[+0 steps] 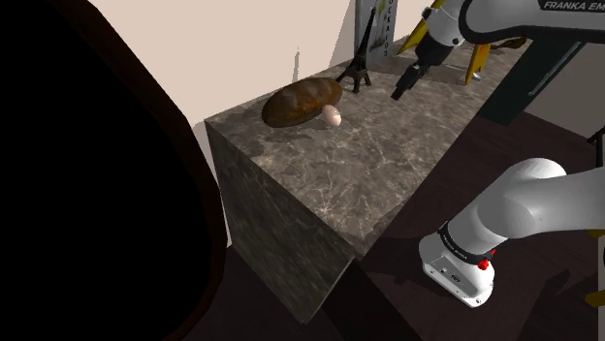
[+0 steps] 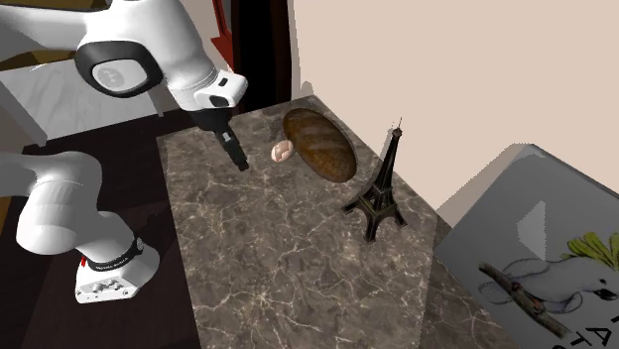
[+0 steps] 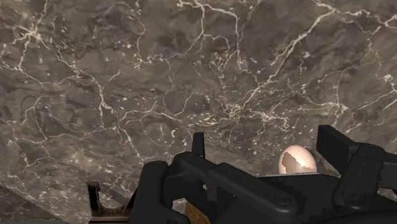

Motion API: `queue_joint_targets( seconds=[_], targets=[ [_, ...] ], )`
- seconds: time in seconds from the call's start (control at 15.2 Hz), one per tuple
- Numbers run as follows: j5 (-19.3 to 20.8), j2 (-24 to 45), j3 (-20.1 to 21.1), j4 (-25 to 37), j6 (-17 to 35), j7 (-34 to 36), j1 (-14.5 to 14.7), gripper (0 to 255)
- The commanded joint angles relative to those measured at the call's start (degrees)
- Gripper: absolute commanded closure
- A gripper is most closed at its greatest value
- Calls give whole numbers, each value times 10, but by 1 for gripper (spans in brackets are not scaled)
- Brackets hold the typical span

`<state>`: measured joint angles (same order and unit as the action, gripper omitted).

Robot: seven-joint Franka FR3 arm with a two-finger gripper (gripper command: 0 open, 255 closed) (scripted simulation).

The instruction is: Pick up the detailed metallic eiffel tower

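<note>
While the hand [image 2: 240, 162] hovers spread, a loaf [image 2: 319, 145] and egg [image 2: 282, 152] lie near the Eiffel tower [image 2: 380, 193].

The white arm [image 1: 528, 203] rises from its base [image 1: 458, 269] at the shoulder view's lower right, where its first links bend in a thick elbow. It leaves that view at the right edge and comes in again along the top, where the forearm [image 1: 543, 15] bears lettering. From there the wrist [image 1: 444, 27] turns down and toward the shoulder view's left, ending in the black hand [image 1: 405, 79], which points downward at a slant. In the second exterior view the same chain curls from the base at lower left, up over a big rounded joint [image 2: 124, 69], and down to the hand. The jaws stand apart, and the two black fingers [image 3: 198, 145] clasp nothing.
</note>
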<state>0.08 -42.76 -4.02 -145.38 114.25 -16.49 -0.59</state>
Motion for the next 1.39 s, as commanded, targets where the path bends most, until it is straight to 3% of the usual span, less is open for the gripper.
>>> queue_joint_targets(
  seconds=[0.0,0.33,0.53,0.66,0.79,0.92,1.19,1.32],
  targets=[
    [-9,14,-25,-15,72,-25,2,0],
    [-55,71,-105,-25,233,-114,30,0],
    [-109,113,-169,-16,321,-186,74,0],
    [-160,141,-222,-2,371,-247,120,0],
    [-224,166,-288,18,414,-320,183,0],
    [-300,186,-369,46,448,-403,264,0],
    [-462,198,-567,118,486,-583,470,0],
    [-520,180,-669,159,499,-661,580,0]
  ],
)
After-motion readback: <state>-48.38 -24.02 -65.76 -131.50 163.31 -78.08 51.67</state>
